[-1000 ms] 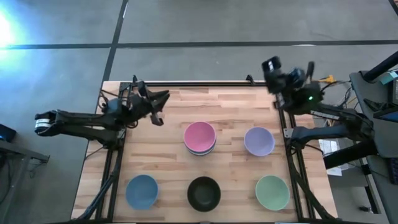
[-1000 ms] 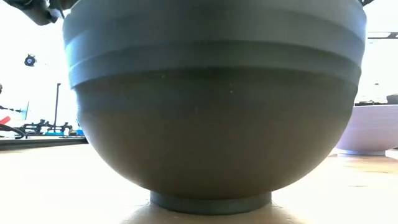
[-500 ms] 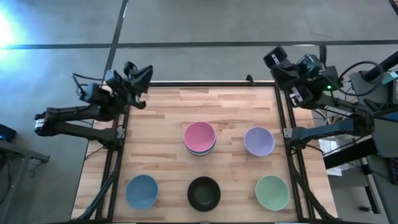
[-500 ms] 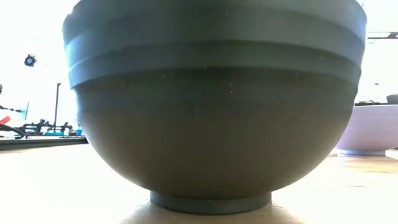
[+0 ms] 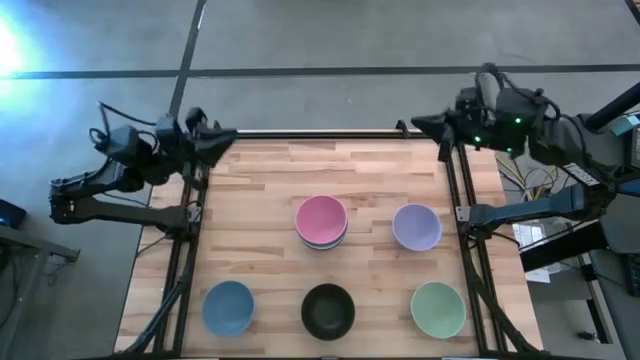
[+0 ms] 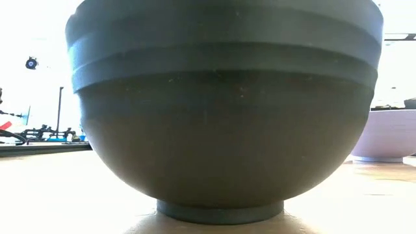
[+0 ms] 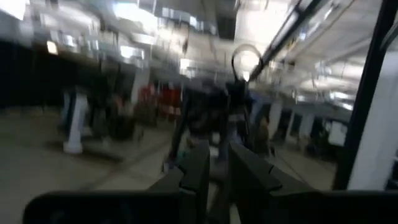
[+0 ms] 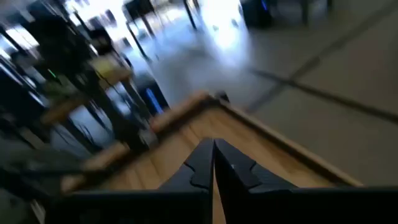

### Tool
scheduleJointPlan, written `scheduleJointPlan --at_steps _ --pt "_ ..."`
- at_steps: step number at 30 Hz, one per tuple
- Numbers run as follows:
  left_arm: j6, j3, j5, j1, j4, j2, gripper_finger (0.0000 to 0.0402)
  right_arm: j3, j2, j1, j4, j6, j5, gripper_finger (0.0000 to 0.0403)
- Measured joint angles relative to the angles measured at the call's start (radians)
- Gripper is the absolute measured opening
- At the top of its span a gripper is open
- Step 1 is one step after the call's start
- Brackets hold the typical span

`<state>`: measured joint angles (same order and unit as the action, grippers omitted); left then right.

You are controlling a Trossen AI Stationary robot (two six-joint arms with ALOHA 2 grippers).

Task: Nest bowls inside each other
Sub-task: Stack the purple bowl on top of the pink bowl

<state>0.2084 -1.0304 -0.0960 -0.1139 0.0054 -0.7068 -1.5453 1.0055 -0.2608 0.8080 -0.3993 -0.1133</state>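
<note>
You have pulled both arms back off the work area over the last second: the left gripper (image 5: pixel 215 138), which had been out over the wooden slatted table (image 5: pixel 260 250) near its far left part, now sits at the far left corner, and the right gripper (image 5: pixel 425 123) has swung from the far right edge to hang just past the far right corner. Neither carries anything; the left wrist view shows the left gripper's fingers (image 7: pixel 198 168) standing a narrow gap apart with nothing between them, and the right wrist view shows the right gripper's fingers (image 8: pixel 205 163) pressed together, empty. The bowls did not move in that time, so this retreat reads as either a pause or the end of a stacking round, not progress. From above you can count five spots: the round pink bowl (image 5: pixel 321 218) sits nested on a paler bowl (image 5: pixel 322 243) whose rim peeks out beneath it at mid-table, the lavender bowl (image 5: pixel 416 226) is well apart to its right, and along the near edge lie the blue bowl (image 5: pixel 228 306), the black bowl (image 5: pixel 328 310) and the pale green bowl (image 5: pixel 438 308). The low view adds what the overhead hides: the black bowl fills the picture and shows stepped ridges, one above another, around its wall, with the lavender bowl's side showing behind at right.
</note>
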Motion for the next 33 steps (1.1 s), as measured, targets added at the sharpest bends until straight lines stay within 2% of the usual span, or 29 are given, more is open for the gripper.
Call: scheduleJointPlan --at_steps 6,13,18,22,29,33 --pt "0.138 0.046 0.011 0.005 -0.181 0.034 0.0044 -0.025 0.018 -0.001 0.387 -0.08 -0.008 0.0009" --pt "0.164 0.094 0.007 0.004 -0.124 0.002 0.0044 0.083 0.042 -0.001 0.74 -0.199 0.01 0.0009" --pt "0.179 0.096 0.01 0.004 -0.092 -0.06 0.0044 0.218 0.009 -0.001 0.759 -0.261 0.104 0.0014" --pt "0.18 0.095 0.011 0.005 -0.048 -0.116 0.0044 0.348 -0.017 -0.001 0.759 -0.3 0.173 0.0037" --pt "0.179 0.085 0.02 0.009 0.053 -0.192 0.0044 0.536 -0.038 -0.001 0.743 -0.375 0.162 0.0089" --pt "0.178 0.079 0.024 0.01 0.066 -0.214 0.0044 0.612 -0.039 -0.001 0.668 -0.407 0.164 0.0104"
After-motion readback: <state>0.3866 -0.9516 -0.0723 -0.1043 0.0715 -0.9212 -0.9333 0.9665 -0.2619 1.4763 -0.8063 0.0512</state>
